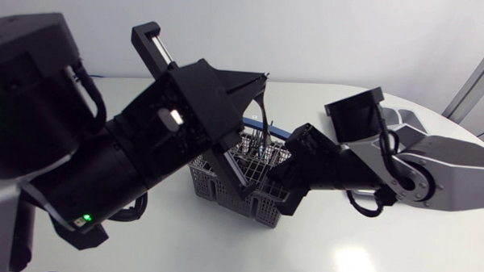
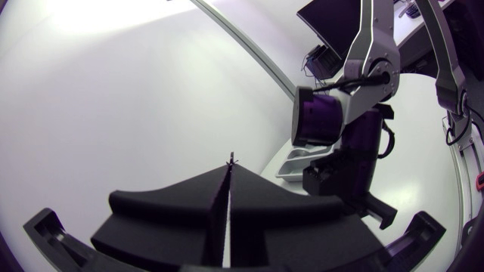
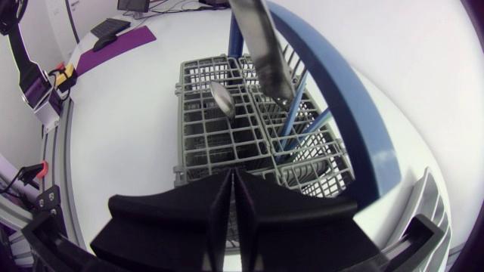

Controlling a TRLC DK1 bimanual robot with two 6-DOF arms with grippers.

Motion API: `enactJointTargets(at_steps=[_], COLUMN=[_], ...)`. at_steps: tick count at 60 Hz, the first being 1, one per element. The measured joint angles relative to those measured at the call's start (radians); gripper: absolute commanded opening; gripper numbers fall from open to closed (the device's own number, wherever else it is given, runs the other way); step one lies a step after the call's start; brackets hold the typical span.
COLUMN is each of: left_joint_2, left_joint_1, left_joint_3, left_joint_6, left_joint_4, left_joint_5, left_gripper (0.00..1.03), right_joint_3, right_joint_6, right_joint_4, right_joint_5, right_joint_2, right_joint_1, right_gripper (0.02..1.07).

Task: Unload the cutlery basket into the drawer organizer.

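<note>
The right wrist's view looks down into the grey cutlery basket (image 3: pixel 179 113): a spoon (image 3: pixel 221 98) stands among its compartments under the arching blue handle (image 3: pixel 340 98). From above, the left arm's bulk hides much of the basket (image 1: pixel 216 183) on the white tabletop (image 1: pixel 383 254). The left end effector (image 1: pixel 260 82) (image 2: pixel 230 170) pinches a thin cutlery piece (image 1: pixel 265 117) (image 3: pixel 261 45) that hangs over the basket. The right end effector (image 1: pixel 277 178) (image 3: pixel 233 181) sits at the basket's edge, fingers pressed together.
</note>
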Motion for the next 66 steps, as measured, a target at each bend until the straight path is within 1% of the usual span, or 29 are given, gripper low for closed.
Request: enactJointTargets(at_steps=[6,9,16,30,45,57,66], left_joint_2=[0.000,0.000,0.008,0.101,0.216,0.269,0.284], left_joint_1=[0.000,0.000,0.000,0.000,-0.010,-0.016,-0.016], left_joint_3=[0.001,0.005,0.029,0.113,0.208,0.278,0.291], left_joint_6=[-0.031,-0.050,-0.107,-0.254,-0.395,-0.504,-0.541], left_joint_4=[-0.024,-0.040,-0.075,-0.143,-0.177,-0.218,-0.226], left_joint_5=[-0.011,-0.016,-0.036,-0.058,-0.058,-0.020,-0.002], left_gripper=[0.03,0.03,0.03,0.03,0.03,0.03,0.03], right_joint_3=[-0.010,-0.011,-0.016,-0.045,-0.092,-0.093,-0.095], right_joint_6=[0.000,-0.001,-0.002,-0.040,-0.048,-0.050,-0.050], right_joint_4=[-0.042,-0.058,-0.095,-0.146,-0.152,-0.154,-0.140], right_joint_5=[0.001,0.001,0.001,-0.002,-0.003,-0.002,0.000], right_joint_2=[-0.085,-0.127,-0.224,-0.399,-0.503,-0.557,-0.571], right_joint_1=[0.000,0.000,-0.011,-0.099,-0.122,-0.130,-0.130], right_gripper=[0.50,0.58,0.65,0.65,0.65,0.65,0.65])
